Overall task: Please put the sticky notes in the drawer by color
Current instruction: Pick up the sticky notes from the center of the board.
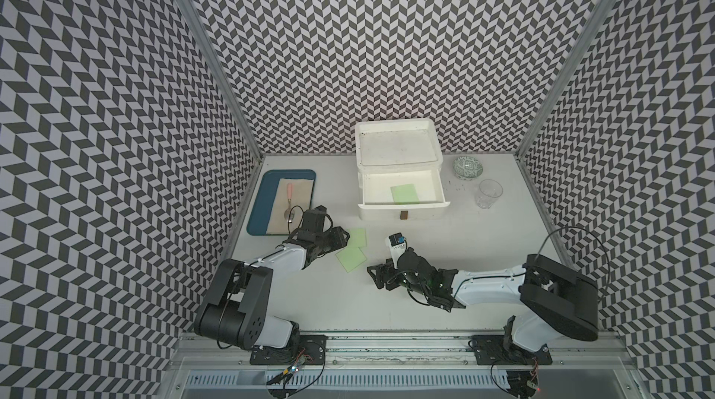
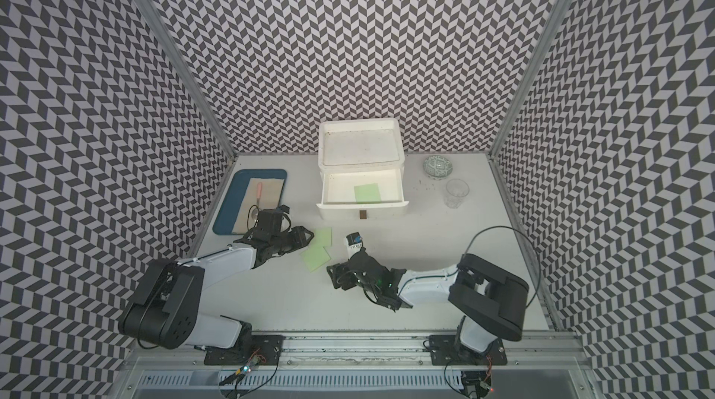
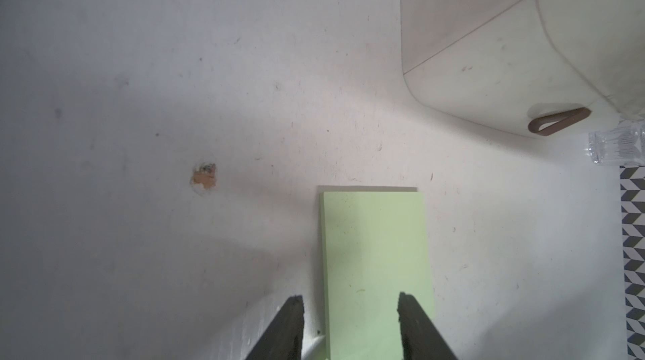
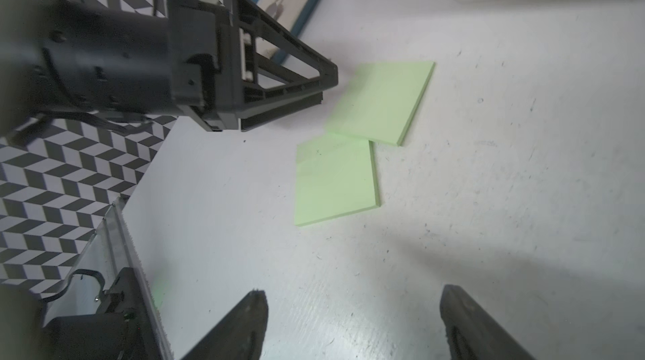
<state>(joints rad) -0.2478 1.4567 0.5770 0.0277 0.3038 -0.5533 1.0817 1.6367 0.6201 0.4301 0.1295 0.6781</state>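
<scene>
1. Two light-green sticky notes lie flat on the white table (image 1: 445,238) between the two arms, their edges meeting. They are the far green note (image 1: 358,238) (image 4: 387,103) and the near green note (image 1: 351,259) (image 4: 335,183).
2. The left gripper (image 1: 345,237) (image 3: 350,300) sits low at the far green note's edge, jaws partly apart and clasping nothing. In the left wrist view one finger (image 3: 415,323) stands over the paper and the other just off its side.
3. The right gripper (image 1: 372,277) (image 4: 354,293) hovers over bare table close to the near green note, jaws spread wide and empty.
4. At the back wall, the white drawer chest (image 1: 379,211) has one drawer pulled out. A third green note (image 1: 404,194) (image 2: 366,193) lies flat inside it, right of centre. A dark brown handle (image 1: 404,215) (image 3: 558,122) shows on the front.
5. On the left arm's side, a blue tray (image 1: 259,203) carries a cloth and a pink-handled spoon (image 1: 289,199). On the right arm's side of the chest stand a green patterned bowl (image 1: 468,167) and a clear glass (image 1: 489,192).
6. The notes' visible faces are plain green. A blue patch on the white camera unit (image 1: 396,243) at the right wrist is too small to read.
</scene>
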